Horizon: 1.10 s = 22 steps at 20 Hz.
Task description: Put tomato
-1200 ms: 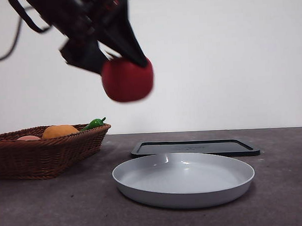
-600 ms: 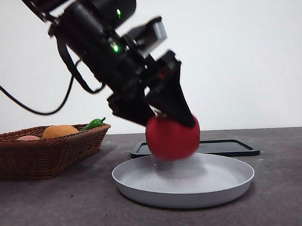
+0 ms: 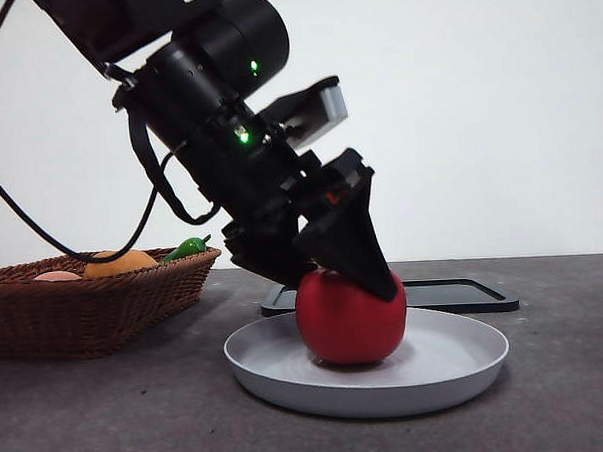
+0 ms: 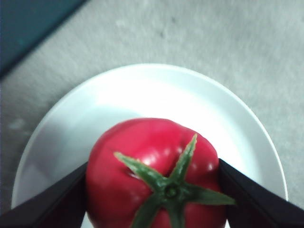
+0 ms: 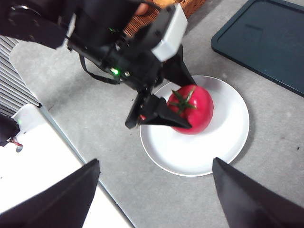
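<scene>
On the grey table point(image 3: 110, 415), nearest the front camera, sits the shallow white plate point(image 3: 458, 364), and the tomato point(image 3: 350, 318) rests on its floor a little left of centre. My left gripper point(image 3: 349, 274) comes down at a slant from the upper left, its two black jaws pinching the tomato, one pressed against each flank. The left wrist view shows the fruit glossy red, round and slightly lobed, with pale highlights on its skin and a green star-shaped calyx point(image 4: 171, 187) with a short stem facing up toward the camera.

Behind the plate lies a flat dark tray point(image 3: 455, 292). To the left, a brown wicker basket point(image 3: 85, 306) holds an orange fruit point(image 3: 121, 262), a small green pepper point(image 3: 187, 247) and something pale pinkish at its far left.

My right gripper point(image 5: 154, 194) hangs well above the table, jaws spread wide apart and holding nothing.
</scene>
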Each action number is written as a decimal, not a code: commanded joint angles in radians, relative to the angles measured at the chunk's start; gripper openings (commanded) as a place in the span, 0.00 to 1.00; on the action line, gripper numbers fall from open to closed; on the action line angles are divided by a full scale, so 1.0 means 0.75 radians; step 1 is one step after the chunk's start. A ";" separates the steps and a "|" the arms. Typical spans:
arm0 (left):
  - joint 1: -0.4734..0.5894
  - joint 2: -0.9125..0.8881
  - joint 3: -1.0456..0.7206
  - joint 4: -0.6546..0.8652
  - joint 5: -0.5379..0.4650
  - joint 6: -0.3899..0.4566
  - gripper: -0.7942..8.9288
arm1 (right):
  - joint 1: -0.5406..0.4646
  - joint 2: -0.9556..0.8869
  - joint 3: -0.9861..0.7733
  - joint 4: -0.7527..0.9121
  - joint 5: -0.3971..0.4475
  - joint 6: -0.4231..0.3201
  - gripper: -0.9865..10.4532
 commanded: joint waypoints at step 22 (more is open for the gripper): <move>0.000 -0.148 0.027 -0.055 -0.040 0.002 0.60 | 0.007 0.010 0.024 0.012 0.002 -0.007 0.42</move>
